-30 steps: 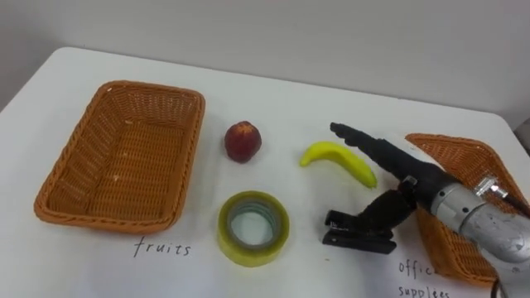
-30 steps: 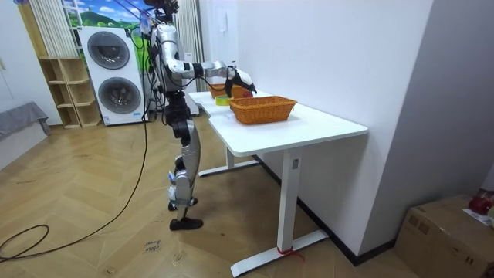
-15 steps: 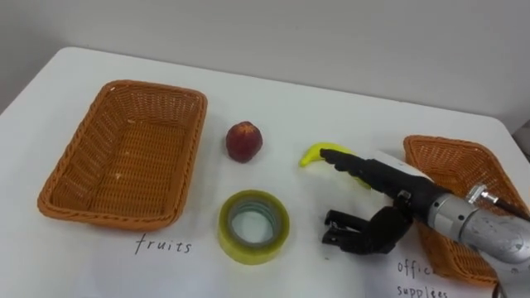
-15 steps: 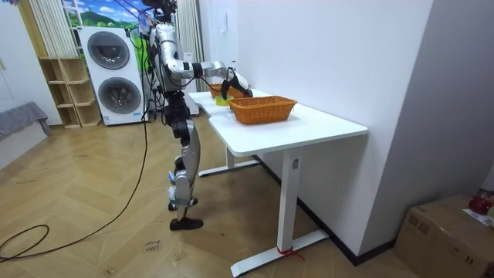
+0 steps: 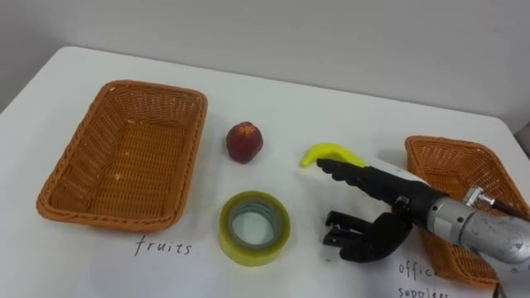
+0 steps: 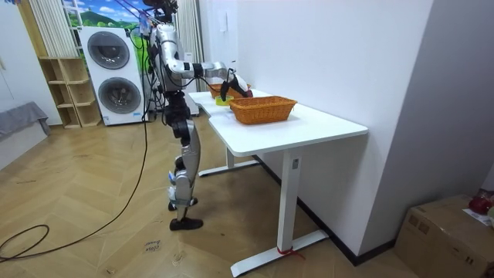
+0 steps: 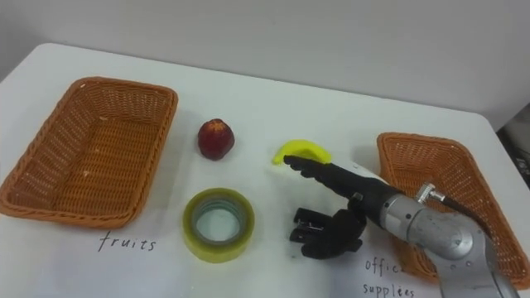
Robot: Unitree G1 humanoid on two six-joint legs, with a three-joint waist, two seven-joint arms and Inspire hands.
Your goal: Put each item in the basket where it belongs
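Observation:
My right hand point(image 5: 383, 199) comes in from the right and hangs over a black stapler, hiding most of it. Its fingers point(image 5: 348, 174) stretch straight to the left above the right end of a yellow banana point(image 5: 330, 151); the thumb is lowered onto the stapler. The hand is open. A red peach point(image 5: 244, 141) lies left of the banana. In front of the peach sits a yellow tape roll point(image 5: 253, 228). The fruits basket point(image 5: 50, 178) stands empty at the left, the office supplies basket point(image 5: 464, 161) at the right.
Handwritten labels mark the white table point(image 5: 273, 99) in front of each basket. In the room view I stand at the table's long side, a washing machine point(image 6: 116, 73) behind me, a cardboard box point(image 6: 451, 232) on the floor at the right.
My right hand has come down and forward over the stapler, which was already partly hidden a second ago. Its fingers have sunk from above the banana to its right end.

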